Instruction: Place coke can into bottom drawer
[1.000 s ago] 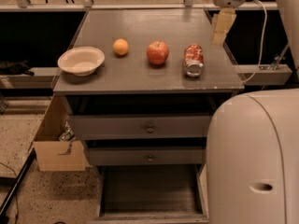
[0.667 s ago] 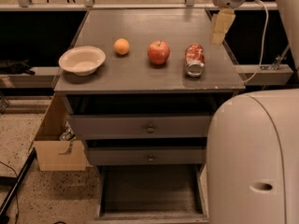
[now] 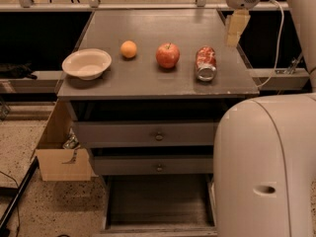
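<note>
- Over on the right side of the tabletop (image 3: 148,33), the coke can (image 3: 206,63) lay on its side, near the red apple (image 3: 168,56).
- Up behind the can hung the gripper (image 3: 235,33), apart from it; I could not tell if it was spread wide or pinched.
- Down low, the bottom drawer (image 3: 159,201) stood pulled out.

No legible text, label or number: the coke can (image 3: 205,62) shows red-and-white print, unreadable. The gripper (image 3: 235,31) hangs above the right edge of the cabinet top (image 3: 148,85).
</note>
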Robot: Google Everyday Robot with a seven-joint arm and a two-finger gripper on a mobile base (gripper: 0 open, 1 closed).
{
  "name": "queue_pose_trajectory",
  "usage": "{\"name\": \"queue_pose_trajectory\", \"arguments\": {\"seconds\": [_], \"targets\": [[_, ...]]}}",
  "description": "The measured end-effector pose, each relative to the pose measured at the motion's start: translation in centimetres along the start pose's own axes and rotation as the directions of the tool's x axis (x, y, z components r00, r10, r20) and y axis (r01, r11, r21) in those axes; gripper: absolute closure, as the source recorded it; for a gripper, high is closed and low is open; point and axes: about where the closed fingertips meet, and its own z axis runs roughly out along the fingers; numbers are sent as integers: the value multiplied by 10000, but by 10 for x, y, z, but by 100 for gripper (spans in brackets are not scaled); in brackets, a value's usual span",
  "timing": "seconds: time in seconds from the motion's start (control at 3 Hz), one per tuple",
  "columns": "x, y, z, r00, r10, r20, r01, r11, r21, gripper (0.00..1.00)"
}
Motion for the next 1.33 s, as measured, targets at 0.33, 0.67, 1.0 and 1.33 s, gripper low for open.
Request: {"name": "queue_pose_trajectory", "arguments": {"seconds": [0.33,0.67,1.0,1.33], "targets": [[26,2,1,9992,45,-407,-43,10000,42,0],[37,13,8,9967,-708,-400,689,9965,-468,0],[36,16,18,9746,-2219,-303,2188,9722,-831,0],[33,12,30,9405,-3396,-134,3373,9375,-860,0]]}}
